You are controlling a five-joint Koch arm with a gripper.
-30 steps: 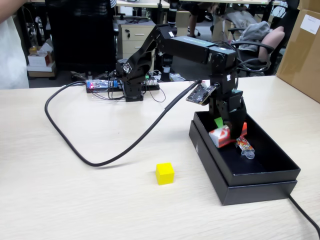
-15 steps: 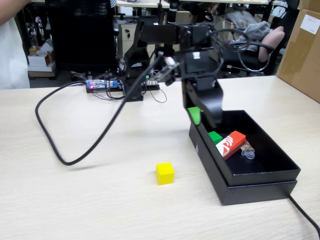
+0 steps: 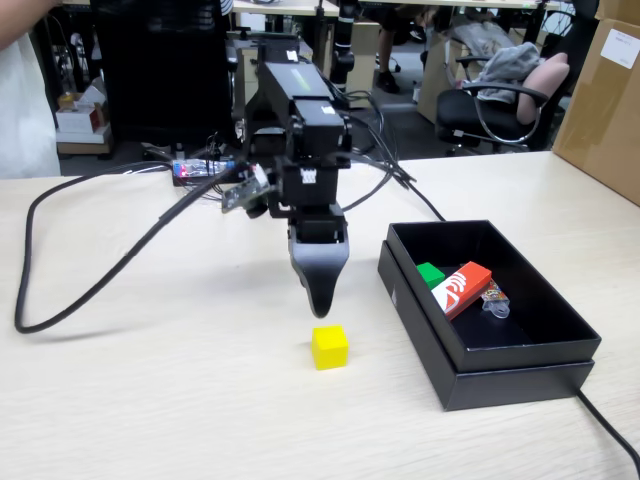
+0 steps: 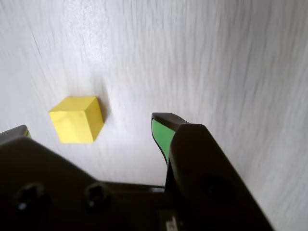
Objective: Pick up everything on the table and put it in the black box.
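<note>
The yellow cube [image 3: 329, 347] sits on the pale wood table [image 3: 150, 400], left of the black box [image 3: 560, 345]. My gripper [image 3: 322, 300] hangs just above and behind the cube, pointing down. In the wrist view the gripper [image 4: 91, 129] is open and empty; its green-padded fingertips [image 4: 161, 132] stand wide apart, and the yellow cube [image 4: 77, 119] lies on the table between and just ahead of them. The green cube [image 3: 430, 273] and the red block with the white logo [image 3: 462, 288] lie inside the box.
A small orange wrapped item [image 3: 493, 297] also lies in the box. A thick black cable [image 3: 100, 290] loops over the table's left side. Another cable [image 3: 610, 432] runs out from the box's near right corner. A circuit board [image 3: 195, 168] sits behind the arm.
</note>
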